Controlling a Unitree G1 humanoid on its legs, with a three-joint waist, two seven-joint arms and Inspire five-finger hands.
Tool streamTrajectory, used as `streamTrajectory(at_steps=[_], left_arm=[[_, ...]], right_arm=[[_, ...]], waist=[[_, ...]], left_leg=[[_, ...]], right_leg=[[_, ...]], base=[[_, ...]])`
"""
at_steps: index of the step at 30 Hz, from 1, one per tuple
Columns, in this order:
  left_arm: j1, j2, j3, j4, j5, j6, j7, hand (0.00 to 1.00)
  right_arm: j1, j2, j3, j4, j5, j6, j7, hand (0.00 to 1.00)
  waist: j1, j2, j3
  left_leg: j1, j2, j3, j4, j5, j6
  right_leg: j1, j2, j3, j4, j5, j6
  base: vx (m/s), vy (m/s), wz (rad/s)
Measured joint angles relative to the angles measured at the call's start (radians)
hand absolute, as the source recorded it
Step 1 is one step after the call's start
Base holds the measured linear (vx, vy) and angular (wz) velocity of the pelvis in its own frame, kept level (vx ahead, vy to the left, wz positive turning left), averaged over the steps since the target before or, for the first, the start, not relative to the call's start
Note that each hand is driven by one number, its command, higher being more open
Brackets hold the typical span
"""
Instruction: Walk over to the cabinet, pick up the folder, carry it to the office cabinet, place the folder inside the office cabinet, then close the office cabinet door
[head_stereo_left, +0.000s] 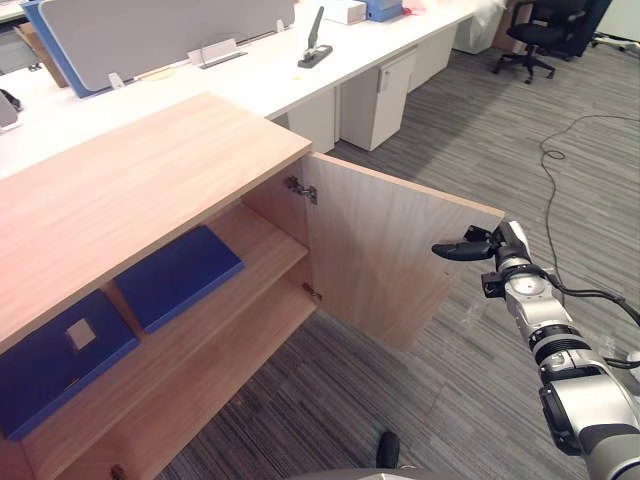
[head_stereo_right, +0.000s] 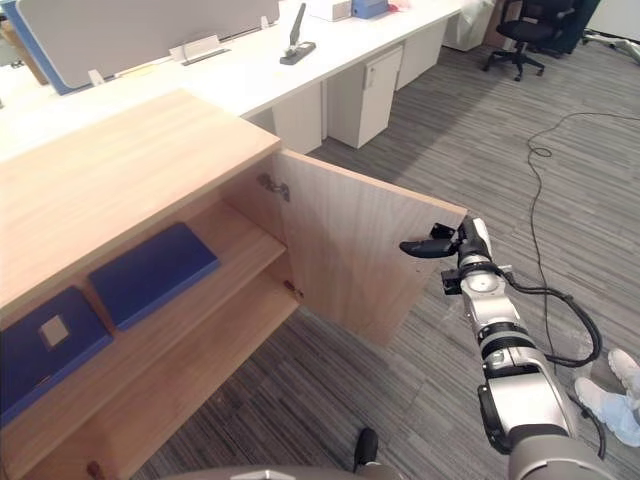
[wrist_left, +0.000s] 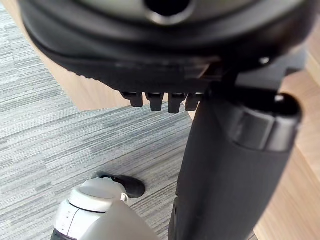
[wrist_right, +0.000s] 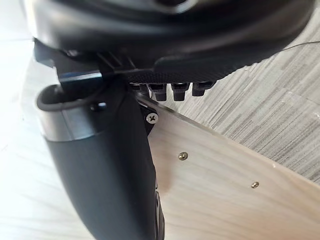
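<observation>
Blue folder (head_stereo_left: 178, 275) lies on the office cabinet's (head_stereo_left: 150, 170) upper shelf (head_stereo_left: 275, 250), toward its right end, another folder (head_stereo_left: 50, 365) at its left; we judge placing done. Closing is left: the door (head_stereo_left: 390, 250) stands wide open, our right hand (head_stereo_left: 468, 247) at its free edge, fingers straight. Our left hand (wrist_left: 235, 175) is raised at the other open door, empty.

Head stereo over cabinet (head_stereo_left: 150, 170) — wrists close-up
</observation>
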Motion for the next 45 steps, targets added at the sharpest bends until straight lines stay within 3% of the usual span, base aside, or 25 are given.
streamTrajectory(at_steps=[5, 9, 11, 13, 16, 17, 20, 26, 32, 35, 36, 37, 38, 39, 40, 41, 43, 45], left_arm=[[-0.009, 0.004, 0.001, 0.0, -0.015, -0.001, -0.002, 1.0], [-0.031, 0.011, 0.0, 0.0, -0.002, -0.008, -0.021, 1.0], [-0.045, 0.016, 0.0, 0.001, 0.017, -0.015, -0.022, 1.0], [-0.061, 0.016, -0.003, 0.002, 0.028, -0.02, -0.028, 1.0], [-0.073, 0.016, -0.003, 0.004, 0.047, -0.02, -0.032, 1.0], [-0.083, 0.016, 0.005, 0.004, 0.047, -0.02, -0.032, 1.0], [-0.076, 0.014, 0.072, 0.015, 0.046, -0.019, -0.02, 1.0], [-0.041, 0.01, 0.17, 0.025, 0.046, -0.018, -0.011, 1.0], [-0.042, -0.015, 0.207, 0.032, 0.046, -0.02, -0.013, 1.0], [-0.044, -0.043, 0.205, 0.032, 0.046, -0.02, -0.019, 1.0], [-0.045, -0.06, 0.194, 0.032, 0.046, -0.02, -0.018, 1.0], [-0.046, -0.074, 0.177, 0.032, 0.046, -0.02, -0.018, 1.0], [-0.048, -0.075, 0.164, 0.032, 0.046, -0.02, -0.016, 1.0], [-0.056, -0.072, 0.143, 0.03, 0.046, -0.02, -0.015, 1.0], [-0.057, -0.068, 0.128, 0.028, 0.046, -0.02, -0.014, 1.0], [-0.056, -0.057, 0.118, 0.03, 0.044, -0.018, -0.012, 1.0], [-0.049, -0.076, 0.117, 0.031, 0.044, -0.004, -0.006, 1.0], [-0.041, -0.099, 0.118, 0.031, 0.043, 0.005, 0.004, 1.0]], right_arm=[[0.125, -0.073, 0.193, -0.246, 0.074, -0.015, 0.042, 1.0], [0.234, -0.164, 0.409, -0.422, 0.124, -0.043, 0.194, 1.0], [0.273, -0.162, 0.494, -0.481, 0.129, -0.047, 0.252, 1.0], [0.298, -0.123, 0.602, -0.541, 0.129, -0.053, 0.342, 1.0], [0.332, -0.03, 0.647, -0.555, 0.13, -0.054, 0.389, 1.0], [0.359, 0.024, 0.668, -0.573, 0.13, -0.059, 0.425, 1.0], [0.428, 0.108, 0.669, -0.601, 0.146, -0.069, 0.43, 1.0], [0.521, 0.195, 0.582, -0.606, 0.159, -0.097, 0.424, 1.0], [0.613, 0.24, 0.482, -0.432, 0.228, -0.089, 0.416, 1.0], [0.645, 0.258, 0.416, -0.288, 0.142, -0.082, 0.377, 1.0], [0.655, 0.272, 0.364, -0.218, 0.091, -0.072, 0.36, 1.0], [0.672, 0.288, 0.289, -0.15, 0.024, -0.058, 0.329, 1.0], [0.679, 0.304, 0.25, -0.107, 0.0, -0.052, 0.314, 1.0], [0.682, 0.336, 0.178, -0.011, -0.049, -0.041, 0.282, 1.0], [0.676, 0.356, 0.142, 0.047, -0.056, -0.04, 0.273, 1.0], [0.641, 0.39, 0.068, 0.152, -0.082, -0.037, 0.246, 1.0], [0.577, 0.418, -0.048, 0.312, -0.096, -0.025, 0.186, 1.0], [0.566, 0.423, -0.118, 0.377, -0.135, -0.013, 0.135, 1.0]], waist=[[-0.035, 0.001, 0.001], [-0.041, 0.0, -0.002], [-0.039, -0.001, -0.003], [-0.029, 0.003, -0.007], [-0.022, 0.004, -0.009], [-0.002, -0.002, -0.012], [0.023, -0.019, -0.024], [0.026, -0.025, -0.035], [0.026, 0.004, -0.041], [0.03, 0.03, -0.041], [0.028, 0.044, -0.04], [0.022, 0.056, -0.038], [0.021, 0.062, -0.039], [0.022, 0.051, -0.042], [0.024, 0.035, -0.046], [0.04, 0.009, -0.056], [0.058, 0.017, -0.062], [0.07, 0.033, -0.069]], left_leg=[[0.003, 0.025, 0.006, 0.017, 0.005, -0.011], [0.004, 0.048, 0.014, 0.036, 0.016, -0.029], [0.003, 0.059, 0.02, 0.035, 0.023, -0.033], [-0.002, 0.068, 0.023, 0.035, 0.027, -0.028], [-0.017, 0.071, 0.023, 0.032, 0.027, -0.025], [-0.031, 0.066, 0.021, 0.029, 0.014, -0.021], [-0.036, 0.053, 0.007, 0.03, 0.011, -0.018], [-0.036, 0.033, -0.003, 0.02, 0.011, -0.015], [-0.033, 0.021, -0.054, 0.016, 0.012, -0.011], [-0.04, 0.001, -0.127, 0.021, 0.014, 0.004], [-0.05, -0.016, -0.18, 0.027, 0.02, 0.02], [-0.063, -0.036, -0.256, 0.043, 0.016, 0.032], [-0.074, -0.047, -0.303, 0.056, 0.013, 0.037], [-0.097, -0.072, -0.391, 0.078, 0.009, 0.044], [-0.111, -0.089, -0.43, 0.086, 0.009, 0.043], [-0.134, -0.123, -0.477, 0.096, 0.009, 0.04], [-0.159, -0.124, -0.539, 0.104, 0.02, 0.025], [-0.176, -0.126, -0.624, 0.102, 0.041, 0.013]], right_leg=[[-0.005, 0.027, 0.023, 0.002, -0.007, -0.016], [-0.005, 0.053, 0.043, -0.001, -0.019, -0.03], [-0.006, 0.065, 0.041, -0.001, -0.021, -0.033], [-0.007, 0.074, 0.032, -0.001, -0.022, -0.035], [-0.011, 0.073, 0.018, -0.001, -0.022, -0.035], [-0.022, 0.073, 0.017, -0.001, -0.017, -0.033], [-0.02, 0.058, 0.016, -0.001, -0.006, -0.026], [-0.019, 0.037, 0.012, -0.001, 0.001, -0.021], [0.011, 0.012, -0.033, 0.001, -0.011, -0.013], [0.04, -0.025, -0.106, 0.035, -0.047, 0.013], [0.029, -0.057, -0.135, 0.117, -0.096, 0.027], [0.001, -0.085, -0.08, 0.256, -0.176, 0.008], [-0.014, -0.084, -0.001, 0.307, -0.214, -0.023], [-0.025, -0.072, 0.193, 0.362, -0.275, -0.031], [-0.026, -0.067, 0.288, 0.373, -0.318, -0.014], [-0.035, -0.066, 0.364, 0.394, -0.355, 0.09], [-0.022, -0.055, 0.338, 0.399, -0.38, 0.089], [0.024, -0.067, 0.228, 0.372, -0.385, 0.086]], base=[[0.02, 0.01, -0.19], [-0.03, -0.037, -0.19], [-0.04, -0.041, 0.0], [-0.05, -0.031, 0.11], [-0.07, 0.006, 0.26], [-0.07, 0.031, 0.15], [-0.03, 0.071, 0.13], [0.03, 0.097, 0.08], [0.07, 0.107, 0.25], [0.05, 0.124, 0.79], [0.03, 0.169, 1.31], [0.03, 0.143, 1.57], [-0.01, 0.052, 1.99], [-0.03, -0.027, 1.78], [-0.03, -0.116, 1.88], [0.01, -0.196, 1.39], [0.04, -0.174, 1.13], [0.07, -0.133, 1.3]])
